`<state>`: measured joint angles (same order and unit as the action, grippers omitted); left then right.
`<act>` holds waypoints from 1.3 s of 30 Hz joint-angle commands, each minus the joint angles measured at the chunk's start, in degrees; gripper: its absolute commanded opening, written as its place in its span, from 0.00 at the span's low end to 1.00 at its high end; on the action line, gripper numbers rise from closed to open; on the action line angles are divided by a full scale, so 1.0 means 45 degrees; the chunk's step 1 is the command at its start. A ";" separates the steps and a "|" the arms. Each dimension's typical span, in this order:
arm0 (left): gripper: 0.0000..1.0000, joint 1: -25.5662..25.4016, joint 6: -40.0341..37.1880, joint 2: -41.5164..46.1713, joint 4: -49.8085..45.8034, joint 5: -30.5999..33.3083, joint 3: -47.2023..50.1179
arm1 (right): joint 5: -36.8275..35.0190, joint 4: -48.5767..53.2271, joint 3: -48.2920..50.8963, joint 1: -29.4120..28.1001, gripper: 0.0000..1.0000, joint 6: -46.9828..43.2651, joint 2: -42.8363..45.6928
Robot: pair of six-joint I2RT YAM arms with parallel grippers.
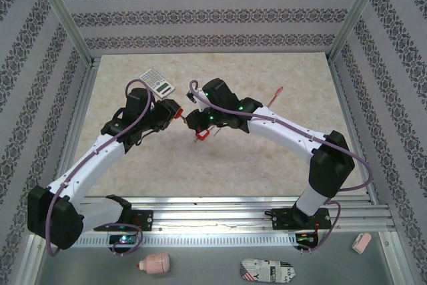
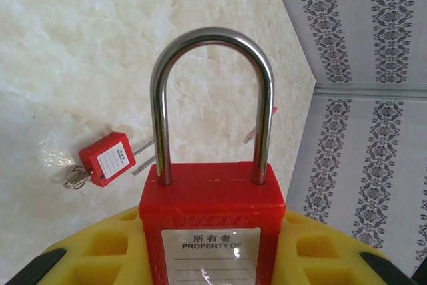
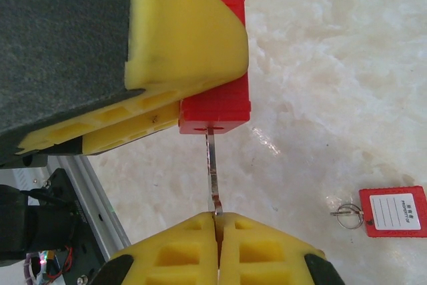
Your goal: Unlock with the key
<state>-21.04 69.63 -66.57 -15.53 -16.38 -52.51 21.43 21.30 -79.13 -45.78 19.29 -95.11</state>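
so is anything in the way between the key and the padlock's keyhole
Nothing visible: the key in the right claw reaches the keyhole under the red padlock held by the left claw.

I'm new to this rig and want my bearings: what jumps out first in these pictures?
A red padlock, shackle closed, sits gripped in the left end effector at mid-table. The right end effector pinches a thin key whose tip meets the padlock's underside. A second red padlock lies on the table nearby.
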 commanded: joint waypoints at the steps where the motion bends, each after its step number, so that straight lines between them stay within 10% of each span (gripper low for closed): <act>1: 0.00 -0.0385 0.0230 0.0095 0.0659 -0.0541 0.0194 | -0.0369 -0.1060 -0.0384 -0.0177 0.00 0.0088 -0.0053; 39: 0.00 -0.0613 0.0524 -0.0318 0.2180 -0.1097 0.0966 | -0.2540 -0.4165 0.1600 0.0415 0.00 0.1679 0.1453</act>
<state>-22.44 71.61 -67.79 -4.82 -18.17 -48.62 13.56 11.79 -72.31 -45.80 24.93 -91.22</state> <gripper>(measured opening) 0.338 0.064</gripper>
